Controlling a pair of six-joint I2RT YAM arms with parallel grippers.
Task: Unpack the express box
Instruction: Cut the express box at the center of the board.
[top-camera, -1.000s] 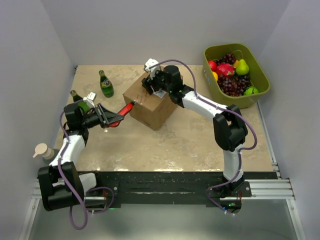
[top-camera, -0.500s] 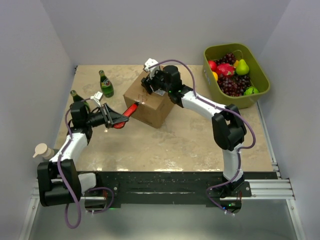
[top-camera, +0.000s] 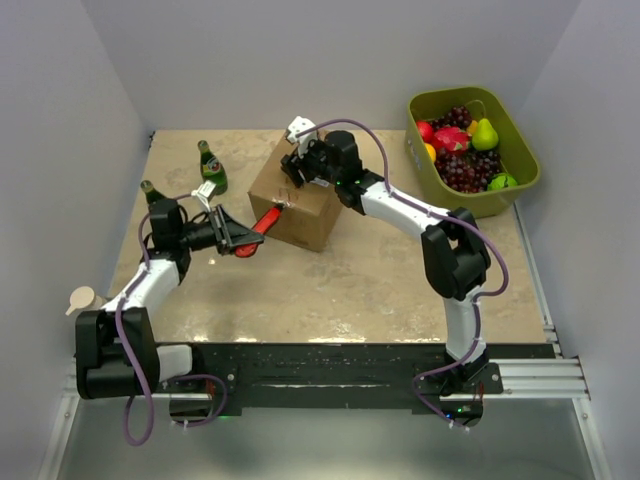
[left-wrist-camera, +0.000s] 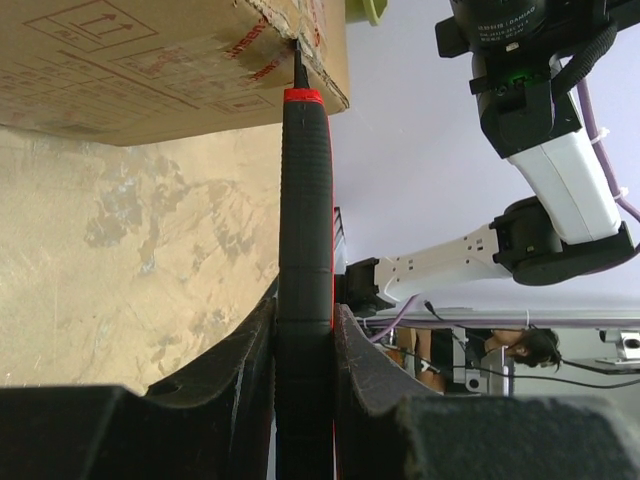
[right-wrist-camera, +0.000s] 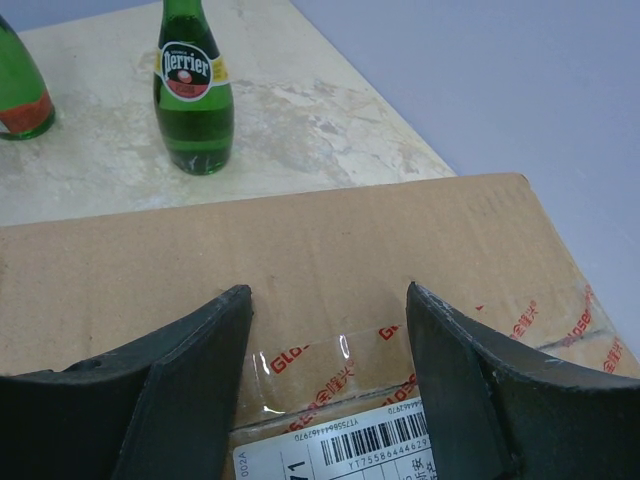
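The express box, brown cardboard with a white label, sits mid-table. My left gripper is shut on a red and black knife, and the blade tip touches the box's front top edge. In the left wrist view the knife handle runs straight up from between the fingers to the cardboard edge. My right gripper stands open over the box top. Its fingers straddle the taped seam and barcode label with nothing between them.
Two green bottles stand at the back left, seen also in the right wrist view. An olive-green tub of fruit sits at the back right. A beige object lies off the table's left edge.
My left gripper has moved right with the knife, bringing the blade tip further along the box's top edge. The right gripper has stayed on the box top.
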